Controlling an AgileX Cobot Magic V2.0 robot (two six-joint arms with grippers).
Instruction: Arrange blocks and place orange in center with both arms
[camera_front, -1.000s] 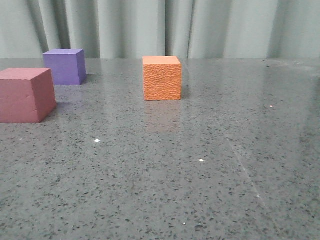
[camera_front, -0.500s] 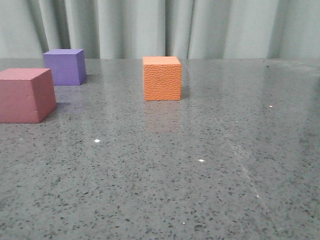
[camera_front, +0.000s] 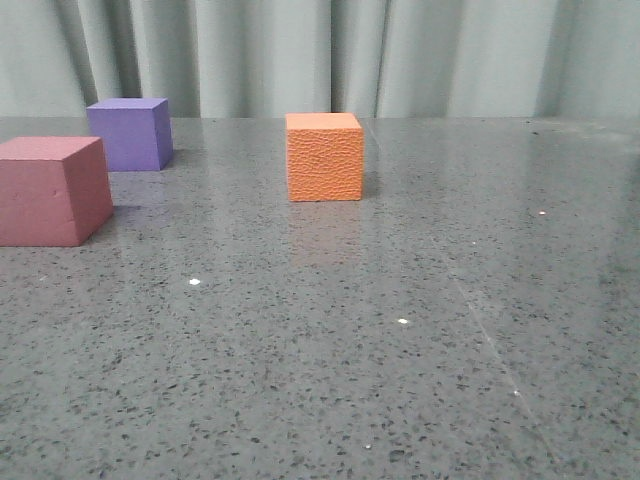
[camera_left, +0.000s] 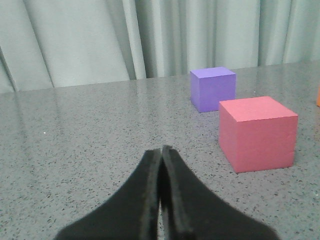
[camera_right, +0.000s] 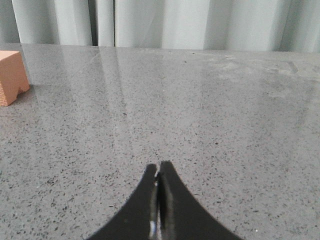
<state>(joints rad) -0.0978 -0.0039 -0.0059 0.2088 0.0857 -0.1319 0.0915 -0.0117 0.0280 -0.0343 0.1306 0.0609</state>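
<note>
Task status: not begun, by my judgement. All 3 blocks rest untouched on the speckled grey table (camera_front: 420, 330). Orange cube (camera_front: 324, 157) stands near table centre; purple cube (camera_front: 128, 133) lies toward 10 o'clock of it, pinkish-red cube (camera_front: 52, 190) toward 9 o'clock, nearer the camera, all apart. No row is formed. Left gripper (camera_left: 161, 155): jaws pressed together, holding nothing. Right gripper (camera_right: 158, 172): likewise closed and empty. Against both earlier front frames, no block has shifted.
</note>
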